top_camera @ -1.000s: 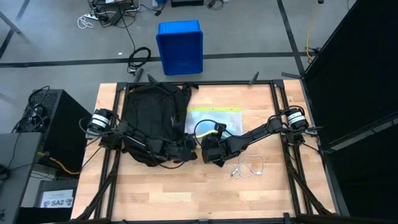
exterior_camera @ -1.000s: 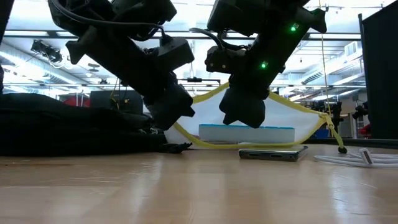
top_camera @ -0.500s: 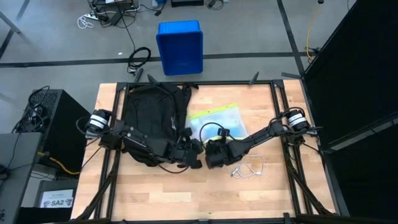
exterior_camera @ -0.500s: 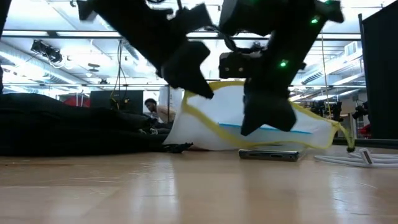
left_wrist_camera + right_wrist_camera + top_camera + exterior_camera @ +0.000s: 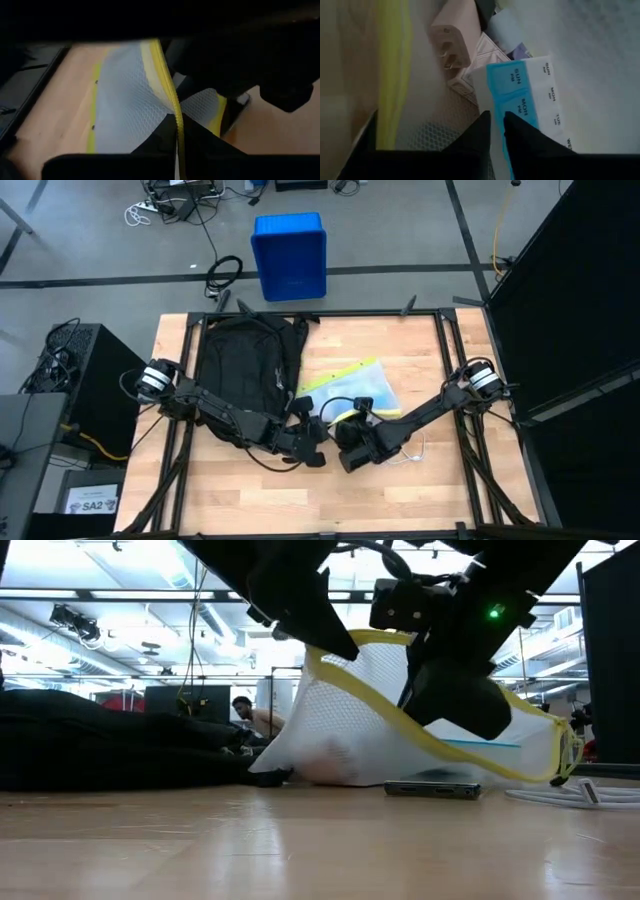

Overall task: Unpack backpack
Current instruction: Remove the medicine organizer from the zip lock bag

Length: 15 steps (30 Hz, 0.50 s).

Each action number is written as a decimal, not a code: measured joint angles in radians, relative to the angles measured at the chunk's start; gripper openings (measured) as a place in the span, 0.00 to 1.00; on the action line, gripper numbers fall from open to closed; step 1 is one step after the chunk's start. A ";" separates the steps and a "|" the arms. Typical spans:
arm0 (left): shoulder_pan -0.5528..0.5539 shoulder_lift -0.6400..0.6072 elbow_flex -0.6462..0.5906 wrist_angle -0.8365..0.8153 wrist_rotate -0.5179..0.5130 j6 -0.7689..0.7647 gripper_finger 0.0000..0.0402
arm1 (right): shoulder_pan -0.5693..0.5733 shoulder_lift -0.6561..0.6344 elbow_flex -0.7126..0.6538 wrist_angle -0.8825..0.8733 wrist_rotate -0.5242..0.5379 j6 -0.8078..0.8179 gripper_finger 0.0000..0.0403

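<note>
The black backpack lies flat on the table's left half, and shows as a dark mound in the low view. Beside it is a white mesh pouch with yellow zipper edging. Its near end is raised, and its far end rests on the table. Through the mesh I see a blue-and-white pill organiser and a white charger plug. My left gripper and right gripper stand side by side at the pouch's near end, the left shut on it and the right reaching inside. My left gripper pinches the pouch's yellow zipper edge between its two fingers. That end is lifted and the mesh hangs away from the fingers. My right gripper is inside the open pouch, its fingers at the pill organiser. The pouch is raised at this end, and its far end lies on the table.
A white cable lies on the table right of the grippers. A flat dark device lies under the raised pouch. A blue bin stands on the floor beyond the far edge. Bare wood lies along the near edge.
Both grippers have moved toward the near edge and upward. The left one was already at the pouch. The pouch was already held open, its edge raised. Its yellow-edged near end is now lifted higher and the mesh is spread out, while its far end has stayed on the table.
</note>
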 joint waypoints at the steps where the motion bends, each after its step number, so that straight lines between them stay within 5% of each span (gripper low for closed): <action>1: 0.000 0.000 0.000 0.000 0.015 -0.001 0.00 | 0.004 0.000 0.000 0.000 -0.001 0.000 0.16; 11: -0.001 0.000 0.000 0.000 0.026 0.000 0.00 | 0.002 0.033 -0.017 0.028 -0.025 -0.057 0.61; 15: 0.000 0.000 0.000 0.001 0.042 -0.001 0.00 | -0.017 0.082 -0.023 0.023 0.041 -0.073 0.75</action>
